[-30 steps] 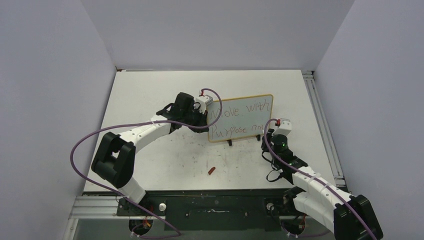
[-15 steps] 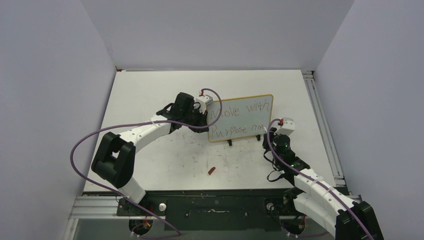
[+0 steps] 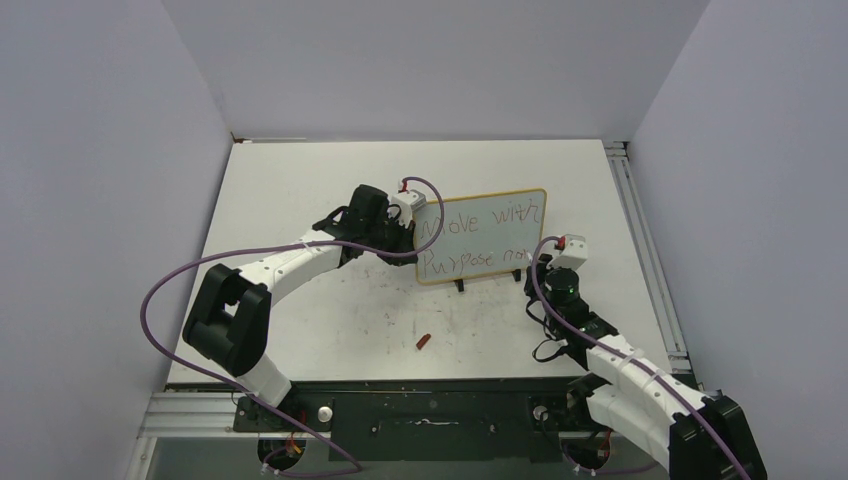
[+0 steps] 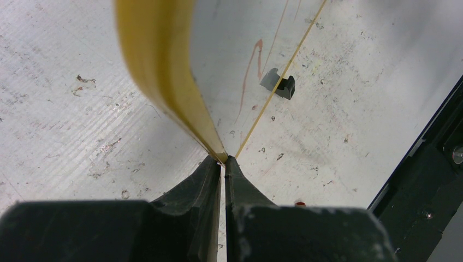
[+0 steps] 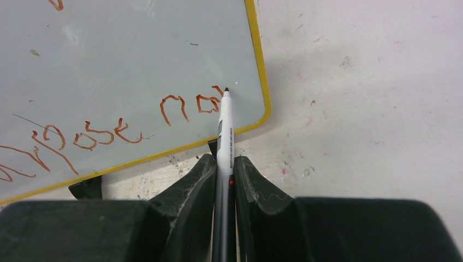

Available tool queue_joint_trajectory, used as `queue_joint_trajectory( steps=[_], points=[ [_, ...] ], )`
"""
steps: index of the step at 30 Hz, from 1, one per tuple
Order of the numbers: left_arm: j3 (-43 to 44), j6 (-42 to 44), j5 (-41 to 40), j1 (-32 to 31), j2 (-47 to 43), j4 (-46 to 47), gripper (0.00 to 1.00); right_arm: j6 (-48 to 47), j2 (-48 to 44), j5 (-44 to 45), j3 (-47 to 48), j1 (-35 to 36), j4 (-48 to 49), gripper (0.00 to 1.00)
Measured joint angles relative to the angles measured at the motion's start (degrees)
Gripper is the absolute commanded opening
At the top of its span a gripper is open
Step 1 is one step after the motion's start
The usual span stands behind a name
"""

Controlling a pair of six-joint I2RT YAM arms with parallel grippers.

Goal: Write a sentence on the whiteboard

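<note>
The whiteboard (image 3: pixel 482 238) stands upright on the table, yellow-framed. Its face carries the sentence (image 3: pixel 478 226) in reddish-brown marker, two lines, "Move with" above "Purpose" and a short last word. My left gripper (image 3: pixel 413 240) is shut on the board's left frame edge (image 4: pixel 164 82), jaws pinching the corner (image 4: pixel 224 160). My right gripper (image 5: pixel 223 164) is shut on a white marker (image 5: pixel 224 128). Its tip rests at the lettering "no" (image 5: pixel 180 107) near the board's lower right corner (image 5: pixel 262 109). The right gripper (image 3: pixel 541 268) sits just in front of that corner.
A small red marker cap (image 3: pixel 423 342) lies on the table in front of the board. The board's black feet (image 3: pixel 459 286) stand on the stained white tabletop (image 3: pixel 330 320). Grey walls enclose the table, and a rail (image 3: pixel 640 250) runs along its right edge.
My right gripper with the marker has risen slightly at the end of the lower line. The left arm and the board have stayed still.
</note>
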Motion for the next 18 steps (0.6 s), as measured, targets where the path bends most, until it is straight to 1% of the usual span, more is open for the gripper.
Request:
queue_joint_trajectory(
  steps=[18],
  points=[
    [0.0,0.0,0.0,0.0,-0.1,0.0,0.00,-0.5,3.0,-0.7,0.0,-0.6,0.3,0.05]
  ],
)
